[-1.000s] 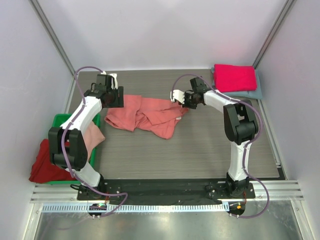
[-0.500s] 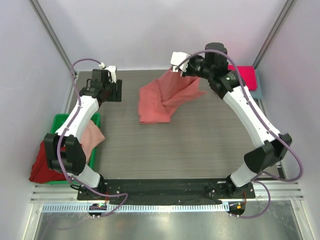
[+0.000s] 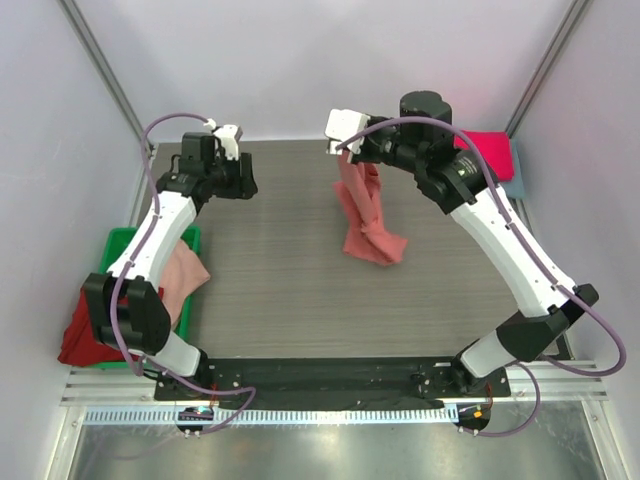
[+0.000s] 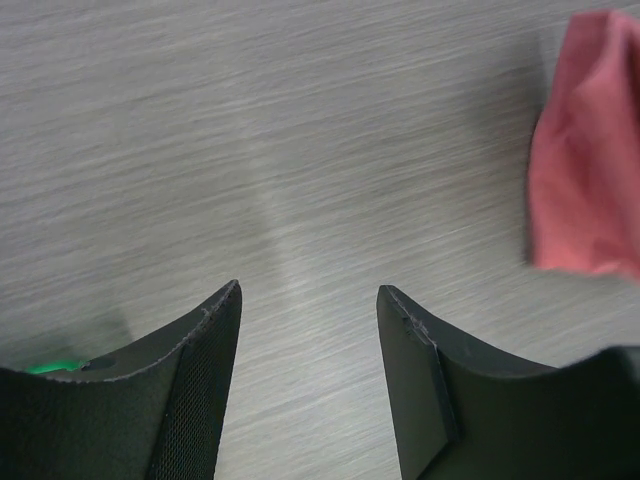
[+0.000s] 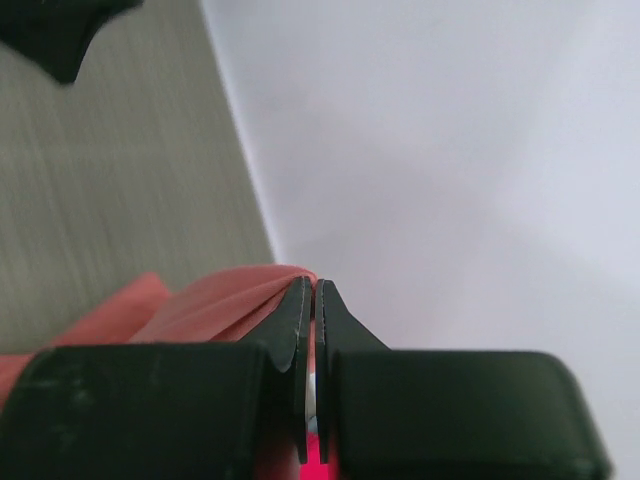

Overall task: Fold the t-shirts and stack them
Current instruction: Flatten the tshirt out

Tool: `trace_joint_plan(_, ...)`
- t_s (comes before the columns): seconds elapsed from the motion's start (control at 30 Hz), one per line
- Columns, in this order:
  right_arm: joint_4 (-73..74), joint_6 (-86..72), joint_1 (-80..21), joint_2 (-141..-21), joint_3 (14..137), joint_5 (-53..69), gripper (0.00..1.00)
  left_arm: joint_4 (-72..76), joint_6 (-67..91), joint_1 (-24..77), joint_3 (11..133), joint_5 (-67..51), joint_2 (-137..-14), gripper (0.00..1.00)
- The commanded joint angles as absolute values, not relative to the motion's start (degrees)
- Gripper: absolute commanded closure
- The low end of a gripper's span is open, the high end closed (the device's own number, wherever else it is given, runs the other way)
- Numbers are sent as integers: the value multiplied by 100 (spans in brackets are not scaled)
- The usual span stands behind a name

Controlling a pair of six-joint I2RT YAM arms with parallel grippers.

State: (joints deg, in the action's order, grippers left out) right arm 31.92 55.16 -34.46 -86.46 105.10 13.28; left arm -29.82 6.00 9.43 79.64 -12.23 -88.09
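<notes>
Since a second ago my right gripper (image 3: 345,148) has hoisted the salmon shirt (image 3: 366,215), jaws clamped on its top edge. Shirt hangs lengthwise downward, hem seemingly bunched on the table (image 3: 280,290). Left gripper (image 4: 308,292), jaws apart and empty, waits left of the shirt.

1 overhead cam, 2 wrist close-ups.

Open table (image 3: 290,300) is shown on the near side of the salmon t-shirt (image 3: 368,225), which is hung mid-table from the right gripper (image 3: 352,152). The far right corner is taken by the magenta t-shirt (image 3: 487,155), the left edge by the green bin (image 3: 118,242).
</notes>
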Motion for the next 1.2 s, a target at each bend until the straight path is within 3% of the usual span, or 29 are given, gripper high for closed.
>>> trace_joint_plan(0.0,2681,5650,-3612,-8830,11878,1046,99,-2672,756,976,8376,-1477,-8930,42)
trace_joint_plan(0.2,2567,6477,-3656,-9859,14066,818,99,-2663,554,976,8744,-1038,-8833,42)
trace_joint_plan(0.27,2549,6574,-3656,-9905,14247,800,99,-2742,431,976,8763,-923,-8693,42)
trace_joint_plan(0.37,2540,6469,-3656,-9520,13556,686,99,-2812,246,967,8588,-1010,-8456,42)
trace_joint_plan(0.6,2654,6925,-3630,-7569,9183,-280,99,-3015,-193,984,7806,-1600,-8095,47)
trace_joint_plan(0.7,2698,6856,-3463,-6980,8160,-457,99,-3076,-447,984,7620,-1748,-8287,47)
trace_joint_plan(0.9,3076,6363,-3191,-6829,7560,-624,99,-3506,-712,1063,7883,-2004,-9227,53)
trace_joint_plan(1.17,3191,6276,-3059,-6952,7216,-659,99,-3744,-835,1239,8709,-1819,-10817,47)
